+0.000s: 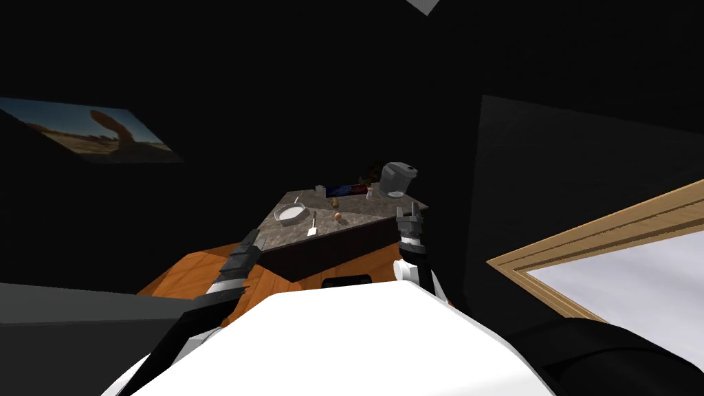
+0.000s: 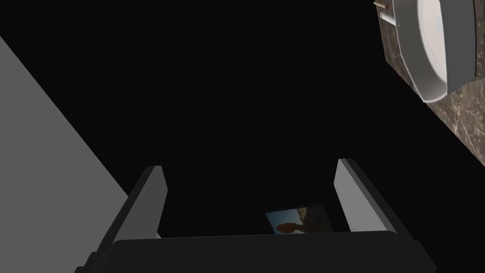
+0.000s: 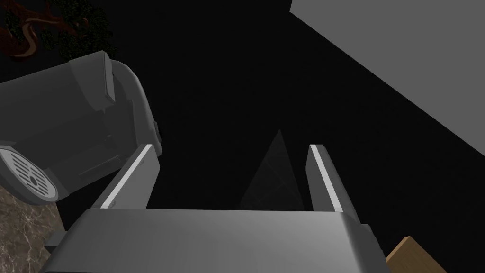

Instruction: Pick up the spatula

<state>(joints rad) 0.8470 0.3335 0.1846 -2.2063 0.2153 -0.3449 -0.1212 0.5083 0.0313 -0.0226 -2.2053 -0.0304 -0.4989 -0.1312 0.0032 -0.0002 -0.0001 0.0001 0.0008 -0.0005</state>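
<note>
Spatula [image 1: 313, 226] by countertop [image 1: 357, 218] edge; left end effector [image 2: 248, 166], right end effector [image 3: 231, 147] spread, empty.

The right tool [image 3: 232, 149] holds two light grey blade fingers apart against a black area. Beside one finger, a dark grey rounded appliance [image 3: 71, 123] with a round grille sits on the brown marbled countertop [image 3: 21, 237].
</note>
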